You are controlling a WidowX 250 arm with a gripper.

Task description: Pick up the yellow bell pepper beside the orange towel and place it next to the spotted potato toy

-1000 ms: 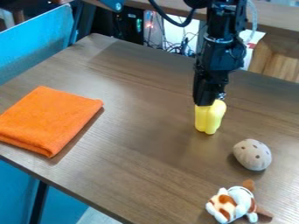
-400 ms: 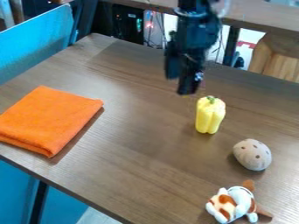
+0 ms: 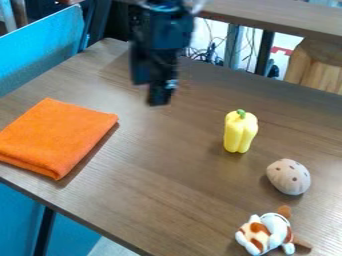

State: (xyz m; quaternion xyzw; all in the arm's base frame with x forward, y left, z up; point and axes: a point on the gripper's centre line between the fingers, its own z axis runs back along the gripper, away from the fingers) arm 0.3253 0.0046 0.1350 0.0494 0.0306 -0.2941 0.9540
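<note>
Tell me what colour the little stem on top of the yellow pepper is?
Green stem, in the camera view.

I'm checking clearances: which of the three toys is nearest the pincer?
The yellow pepper, upright with a green stem, is nearest the pincer; the speckled oval toy and the brown-and-white plush animal lie farther off.

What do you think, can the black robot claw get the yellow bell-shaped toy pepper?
Probably yes: the claw hangs above the brown wood-grain table, and nothing stands between it and the upright pepper.

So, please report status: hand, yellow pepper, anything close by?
Hand open, holding nothing, above table. Yellow pepper upright on table. Speckled toy nearby, not touching pepper.
</note>
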